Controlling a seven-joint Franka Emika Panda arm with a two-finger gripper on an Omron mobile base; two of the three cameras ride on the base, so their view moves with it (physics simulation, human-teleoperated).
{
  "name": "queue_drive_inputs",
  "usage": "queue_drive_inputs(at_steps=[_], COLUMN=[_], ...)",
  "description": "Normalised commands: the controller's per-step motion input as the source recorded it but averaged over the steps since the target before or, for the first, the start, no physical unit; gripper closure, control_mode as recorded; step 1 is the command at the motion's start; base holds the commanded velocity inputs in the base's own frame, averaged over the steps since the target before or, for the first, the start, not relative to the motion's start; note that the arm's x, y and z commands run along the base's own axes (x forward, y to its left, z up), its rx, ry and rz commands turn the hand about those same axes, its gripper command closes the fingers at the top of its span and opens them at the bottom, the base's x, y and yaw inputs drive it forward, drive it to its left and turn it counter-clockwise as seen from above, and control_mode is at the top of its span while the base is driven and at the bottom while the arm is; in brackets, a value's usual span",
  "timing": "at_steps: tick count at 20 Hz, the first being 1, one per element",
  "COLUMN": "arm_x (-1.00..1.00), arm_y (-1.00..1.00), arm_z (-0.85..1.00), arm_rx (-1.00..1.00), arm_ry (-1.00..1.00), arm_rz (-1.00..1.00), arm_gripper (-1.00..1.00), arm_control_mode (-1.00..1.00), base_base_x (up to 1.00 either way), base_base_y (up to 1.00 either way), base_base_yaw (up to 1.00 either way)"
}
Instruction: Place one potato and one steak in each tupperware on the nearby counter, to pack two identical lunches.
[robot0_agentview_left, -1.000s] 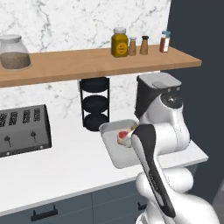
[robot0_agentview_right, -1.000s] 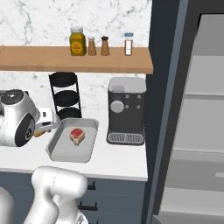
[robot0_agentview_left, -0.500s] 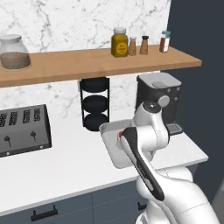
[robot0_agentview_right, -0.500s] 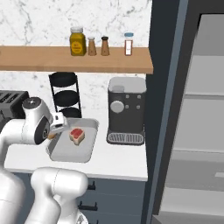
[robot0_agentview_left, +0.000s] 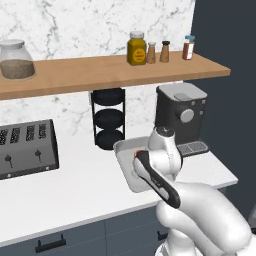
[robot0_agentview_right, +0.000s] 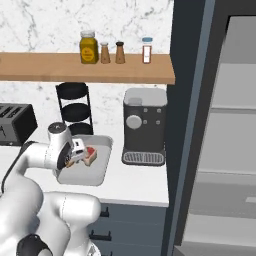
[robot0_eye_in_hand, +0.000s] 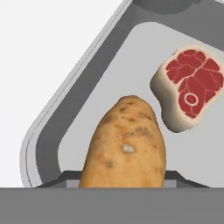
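Note:
A grey tupperware (robot0_eye_in_hand: 65, 98) sits on the white counter (robot0_agentview_left: 75, 190) to the left of the coffee machine. A raw red steak (robot0_eye_in_hand: 190, 87) lies inside it, toward one end. My gripper (robot0_agentview_right: 75, 158) hangs just above the tupperware (robot0_agentview_right: 95, 175), shut on a brown speckled potato (robot0_eye_in_hand: 124, 144). The potato sits between the fingertips in the hand view and hovers over the tupperware floor beside the steak (robot0_agentview_right: 90, 155). In the left base view my own arm covers most of the tupperware (robot0_agentview_left: 125, 150).
A black coffee machine (robot0_agentview_left: 182, 117) stands to the right of the tupperware, and a black tiered rack (robot0_agentview_left: 108, 122) to its left. A toaster (robot0_agentview_left: 25, 147) sits far left. The wooden shelf (robot0_agentview_left: 100, 72) with jars runs overhead. A tall dark fridge (robot0_agentview_right: 220, 125) borders the counter's right end.
My arm has swung from the left to over the tupperware, carrying the potato with it. The steak and the tupperware have not moved.

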Motion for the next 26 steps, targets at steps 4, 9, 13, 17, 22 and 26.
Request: queue_drive_inputs(at_steps=[4, 9, 13, 17, 22, 26], arm_x=[0.44, 0.62, 0.52, 0.34, 0.08, -0.16], arm_y=[0.02, 0.00, 0.00, 0.09, 0.18, 0.07], arm_z=[-0.39, -0.24, -0.38, -0.47, -0.33, 0.00], arm_rx=[-0.03, -0.01, -0.01, -0.05, -0.06, 0.00], arm_ry=[0.10, 0.13, 0.02, 0.00, -0.01, -0.02], arm_rz=[0.03, 0.00, 0.00, 0.00, 0.00, 0.00], arm_gripper=[1.00, 1.00, 1.00, 1.00, -1.00, -1.00], arm_control_mode=[-1.00, -1.00, -1.00, -1.00, -1.00, -1.00], base_base_x=[0.00, 0.00, 0.00, 0.00, 0.00, 0.00], base_base_y=[0.00, 0.00, 0.00, 0.00, 0.00, 0.00], base_base_yaw=[0.00, 0.00, 0.00, 0.00, 0.00, 0.00])
